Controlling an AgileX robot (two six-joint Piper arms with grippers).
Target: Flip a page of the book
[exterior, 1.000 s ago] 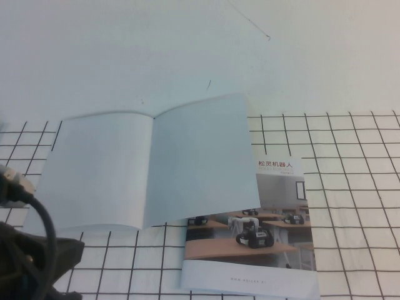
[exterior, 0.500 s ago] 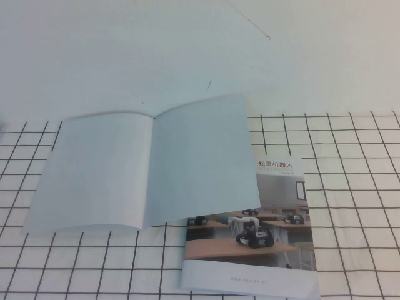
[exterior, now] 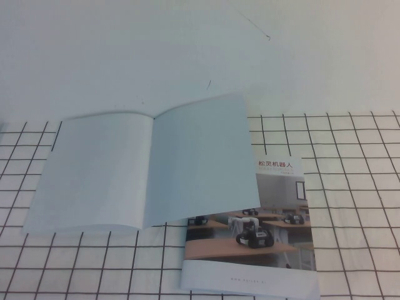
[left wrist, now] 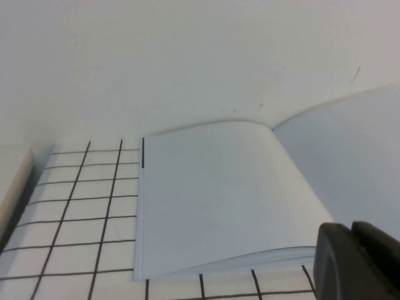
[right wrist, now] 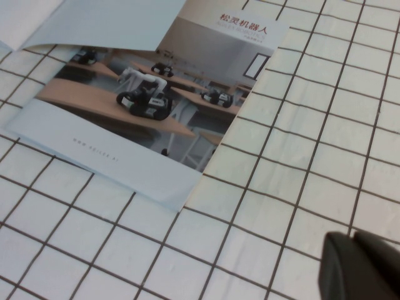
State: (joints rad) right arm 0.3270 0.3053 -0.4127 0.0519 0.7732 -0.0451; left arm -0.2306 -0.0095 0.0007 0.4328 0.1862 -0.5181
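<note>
The book (exterior: 150, 165) lies open on the checked cloth, left of centre in the high view. Its left page (exterior: 94, 172) and right page (exterior: 203, 159) both show plain pale blue-white faces, and no printed side shows. The book also shows in the left wrist view (left wrist: 212, 194). My left gripper (left wrist: 351, 228) is shut and empty, held high above the table, well back from the book's near edge. My right gripper (right wrist: 353, 236) is shut and empty over bare cloth, to the right of the second brochure. Neither gripper shows in the high view.
A second brochure (exterior: 262, 219) with a robot-on-table cover and Chinese title lies to the right, its far-left corner tucked under the book's right page; it also shows in the right wrist view (right wrist: 156, 94). The checked cloth (exterior: 350, 187) covers the near table. A pale block (left wrist: 9, 181) sits left of it.
My left arm, which showed at the lower left of the high view one second ago, has drawn back out of that view. The book has not moved.
</note>
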